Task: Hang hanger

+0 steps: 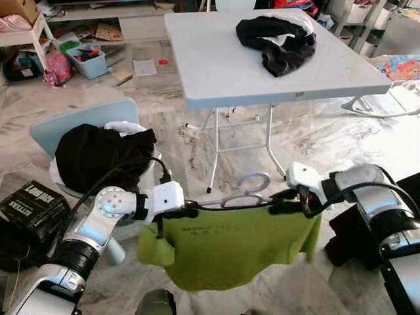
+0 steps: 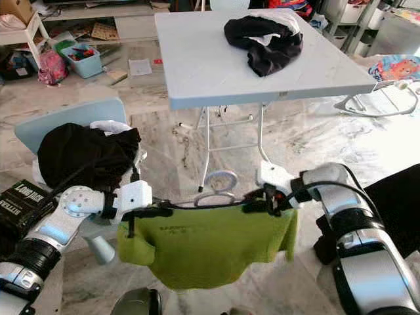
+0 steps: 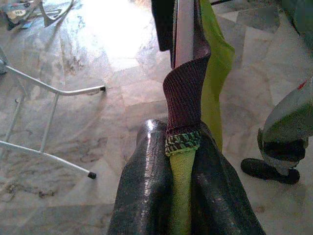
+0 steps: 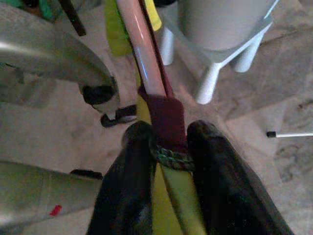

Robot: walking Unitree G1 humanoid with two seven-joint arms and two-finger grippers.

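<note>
A silvery hanger [image 1: 244, 194] with a lime green garment [image 1: 226, 248] draped on it hangs level between my two arms, low over the floor in front of the folding table. My left gripper [image 1: 187, 211] is shut on the garment's left shoulder and the hanger end. In the left wrist view its fingers [image 3: 146, 196] pinch the green cloth and its dark red collar trim [image 3: 183, 98]. My right gripper [image 1: 283, 203] is shut on the right end in the same way; the right wrist view shows the pink hanger bar [image 4: 142, 54] running away from the fingers [image 4: 132, 181].
A white folding table [image 1: 216, 65] stands ahead with a black garment [image 1: 279, 42] on it. A pale blue chair [image 1: 79, 125] at left holds dark clothes [image 1: 98, 154]. A black box [image 1: 33, 203] lies at far left. Toys and bins [image 1: 85, 59] line the back wall.
</note>
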